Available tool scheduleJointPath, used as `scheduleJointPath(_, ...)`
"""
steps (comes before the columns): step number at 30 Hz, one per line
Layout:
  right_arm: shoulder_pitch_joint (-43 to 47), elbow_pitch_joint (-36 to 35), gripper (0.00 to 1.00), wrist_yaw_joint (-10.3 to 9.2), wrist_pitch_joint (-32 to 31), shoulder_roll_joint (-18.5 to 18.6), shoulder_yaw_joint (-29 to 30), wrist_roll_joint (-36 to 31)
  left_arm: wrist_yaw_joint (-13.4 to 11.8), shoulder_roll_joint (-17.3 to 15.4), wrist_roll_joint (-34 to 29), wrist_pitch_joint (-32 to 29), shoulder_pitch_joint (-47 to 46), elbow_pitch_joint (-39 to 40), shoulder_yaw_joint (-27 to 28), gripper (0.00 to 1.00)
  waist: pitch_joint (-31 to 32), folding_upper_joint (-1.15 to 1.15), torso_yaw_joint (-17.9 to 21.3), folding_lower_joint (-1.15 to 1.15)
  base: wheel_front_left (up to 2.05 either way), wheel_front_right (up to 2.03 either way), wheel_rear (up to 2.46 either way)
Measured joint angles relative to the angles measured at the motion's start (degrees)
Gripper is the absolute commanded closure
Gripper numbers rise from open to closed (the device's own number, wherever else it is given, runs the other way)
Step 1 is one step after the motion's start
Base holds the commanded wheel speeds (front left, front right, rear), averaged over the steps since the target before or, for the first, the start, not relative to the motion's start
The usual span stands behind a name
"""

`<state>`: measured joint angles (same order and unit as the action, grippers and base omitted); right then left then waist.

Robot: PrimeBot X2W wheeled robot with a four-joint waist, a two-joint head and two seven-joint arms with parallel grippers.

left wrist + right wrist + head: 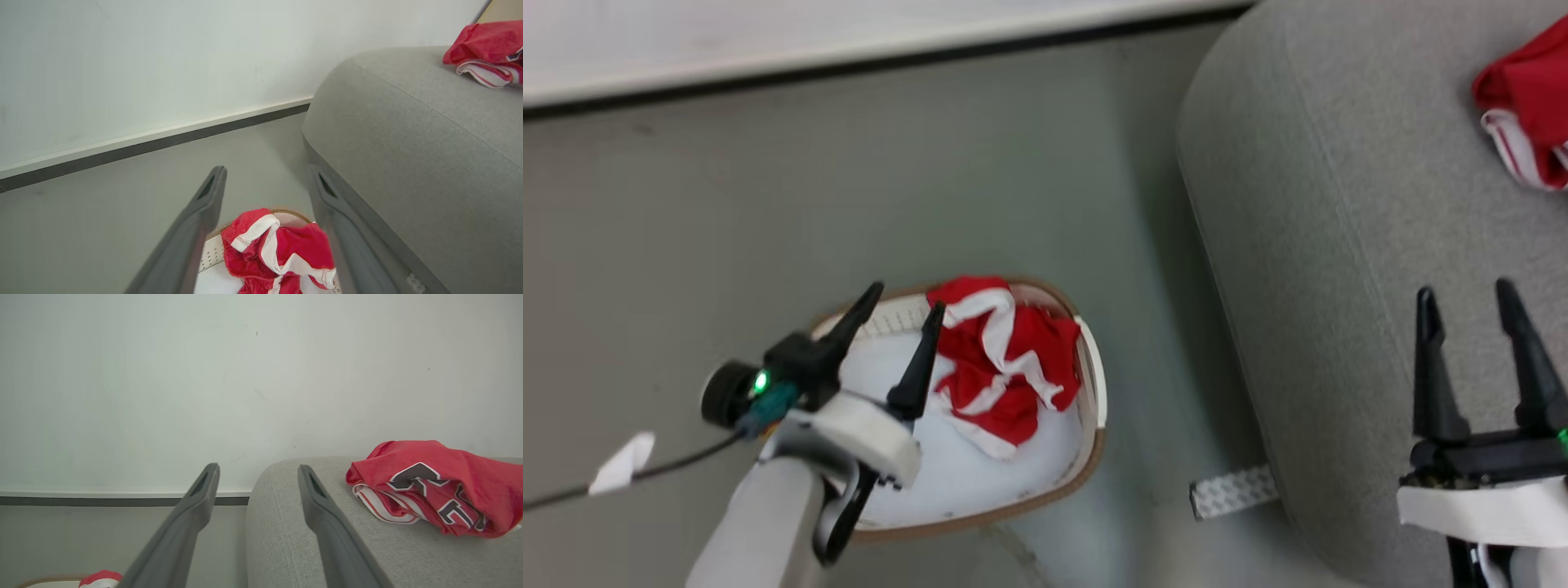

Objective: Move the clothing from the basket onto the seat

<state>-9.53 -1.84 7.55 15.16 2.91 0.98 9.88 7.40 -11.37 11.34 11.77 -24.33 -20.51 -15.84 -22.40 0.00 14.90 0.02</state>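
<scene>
A crumpled red garment with white trim (1005,363) lies in the far right part of the white basket (1092,384) on the floor; the left wrist view has it low between my fingers (282,253). My left gripper (907,296) hovers open over the basket's left half, empty, its right fingertip close to the garment. A second red garment with black-and-white numerals (441,488) lies on the grey seat (1347,245), at the far right (1527,106). Over the seat's near part my right gripper (1463,290) stands open and empty, pointing at the wall.
A white wall with a dark baseboard (849,61) runs behind the basket and seat. A strip of patterned tape (1233,492) lies on the grey floor at the seat's foot. A dark cable with a white tag (621,461) trails left of my left arm.
</scene>
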Motion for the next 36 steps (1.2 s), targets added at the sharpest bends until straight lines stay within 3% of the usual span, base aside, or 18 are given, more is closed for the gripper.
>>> scheduleJointPath(8, -4.81, -4.75, 0.00, 0.00, 0.01, 0.01, 0.92, 0.79, 0.13, -0.62, -0.78, -6.86, -13.94, -5.49, -7.89, 0.00, -13.08, 0.00, 1.68, 0.00, 0.00, 0.00, 0.00)
scheduleJointPath(16, -7.38, -6.54, 0.00, 0.00, 0.01, -0.03, -0.32, -0.55, 0.13, 0.22, 2.20, -11.24, -20.84, -10.77, -18.24, 0.00, -23.40, 0.00, 1.02, 0.00, 0.00, 0.00, 0.00)
scheduleJointPath(25, -9.40, -8.66, 0.00, 0.00, 0.02, -0.03, -0.21, -3.63, 0.13, 1.90, 6.98, -10.94, -28.77, -15.35, -26.58, 0.00, -29.55, -0.01, -1.19, 0.00, 0.00, 0.00, 0.00)
scheduleJointPath(36, -9.24, -9.07, 0.00, 0.00, 0.01, -0.02, -0.68, -4.25, 0.13, 3.77, 15.15, -9.75, -33.20, -17.38, -33.71, 0.00, -31.98, 0.00, -2.10, -0.01, 0.00, 0.00, 0.00)
